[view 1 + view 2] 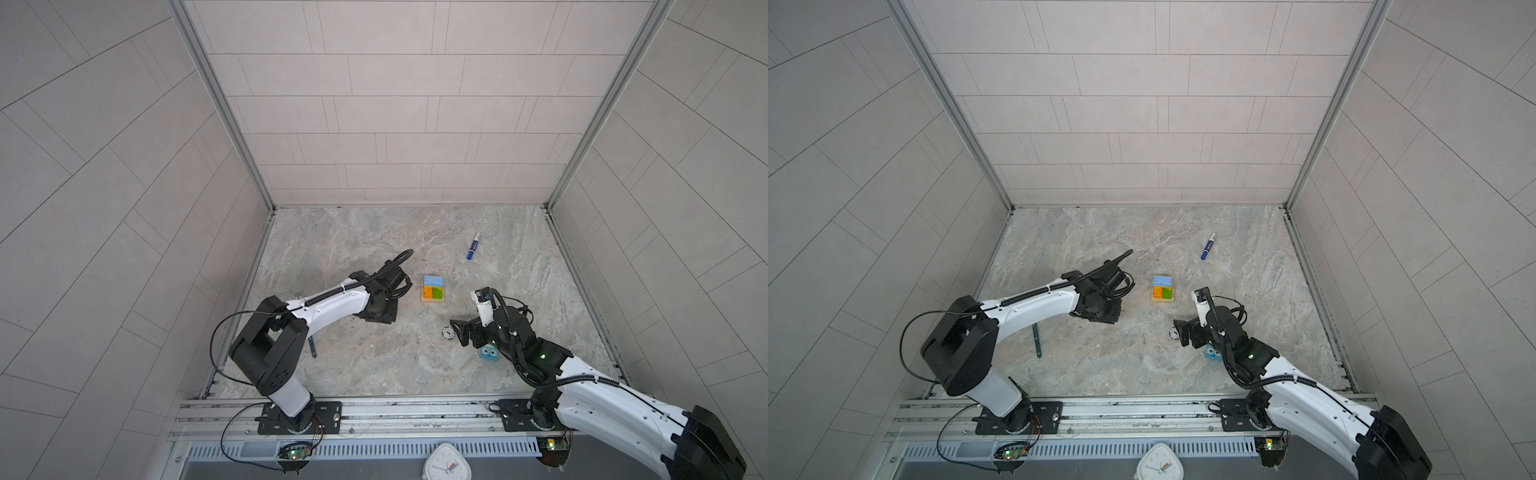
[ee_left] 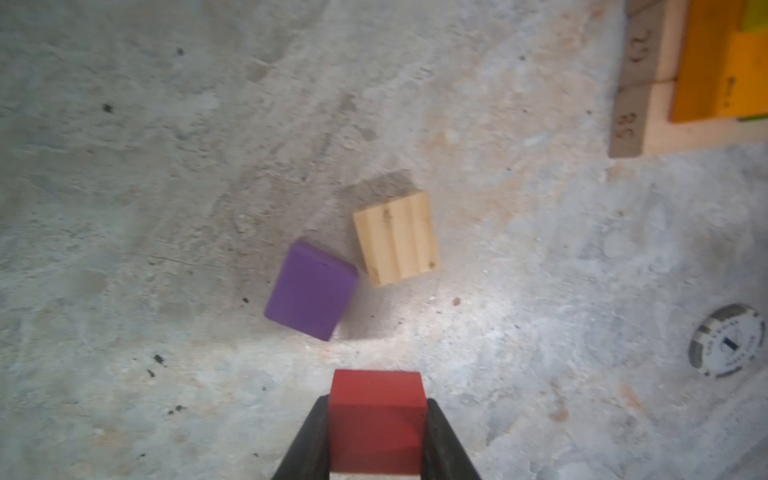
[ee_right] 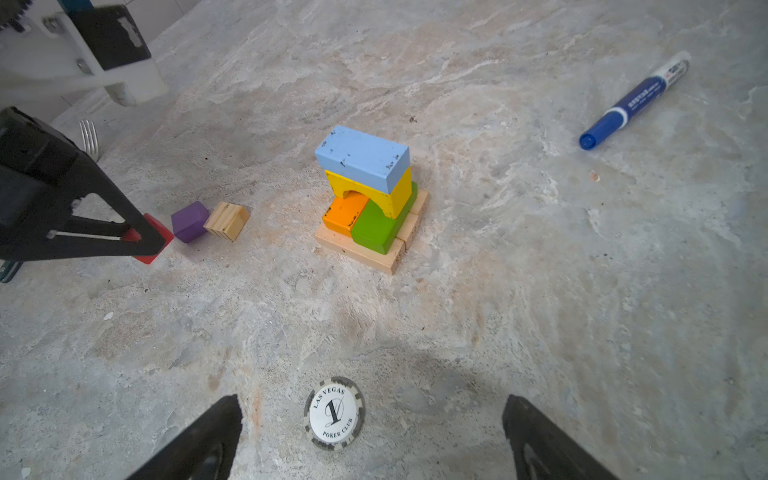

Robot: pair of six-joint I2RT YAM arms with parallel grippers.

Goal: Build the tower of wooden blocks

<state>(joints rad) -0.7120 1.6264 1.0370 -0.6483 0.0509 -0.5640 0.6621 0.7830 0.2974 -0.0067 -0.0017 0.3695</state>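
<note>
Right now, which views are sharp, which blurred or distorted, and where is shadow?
Left wrist view: soft overall, the red cube clearest, the tower at the edge blurred. Right wrist view: sharp, a soft shadow by the poker chip. Both top views: side walls bow, wide-angle distortion.

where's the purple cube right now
Both wrist views show the purple cube on the left arm's side of the tower, beside the striped cube and near the gripped red cube.
</note>
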